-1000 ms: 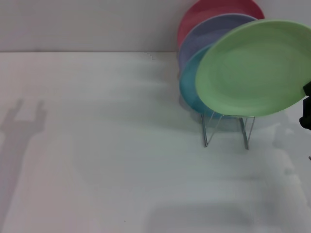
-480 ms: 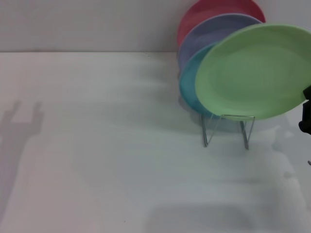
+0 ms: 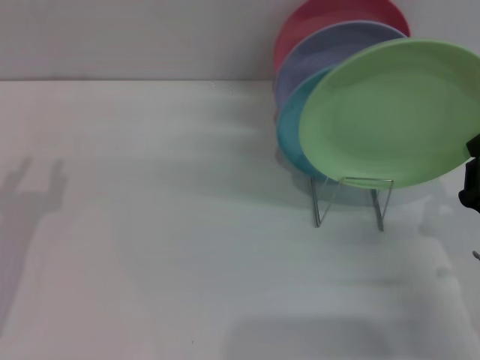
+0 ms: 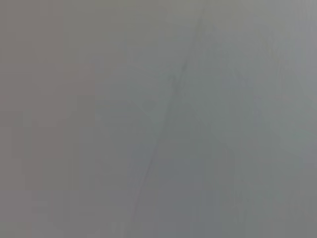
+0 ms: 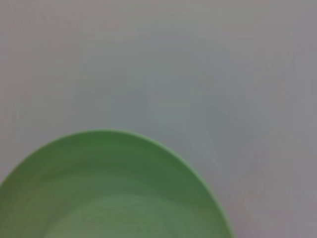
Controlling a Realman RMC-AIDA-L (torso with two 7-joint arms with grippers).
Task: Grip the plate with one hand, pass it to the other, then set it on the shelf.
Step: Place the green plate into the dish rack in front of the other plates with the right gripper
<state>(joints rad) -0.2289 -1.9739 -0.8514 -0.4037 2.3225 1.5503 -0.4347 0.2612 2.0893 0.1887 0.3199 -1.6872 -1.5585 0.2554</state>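
The right gripper (image 3: 471, 184) shows only as a small dark part at the far right edge of the head view, touching the right rim of the light green plate (image 3: 390, 112). It clamps this plate. The light green plate is tilted, with its face toward the camera, and its lower rim is just behind the top of the front wire loop of the silver wire dish rack (image 3: 352, 201); if it touches the wire is not clear. In the right wrist view the same green plate (image 5: 114, 193) fills the lower part, before the plain white surface.

Behind the green plate, standing in the rack, are a turquoise plate (image 3: 291, 139), then a lavender plate (image 3: 315, 52), then a red plate (image 3: 322, 15), each partly hidden by the one in front. The rack stands on a white table (image 3: 165, 225). The left gripper is not seen; the left wrist view shows only a grey surface
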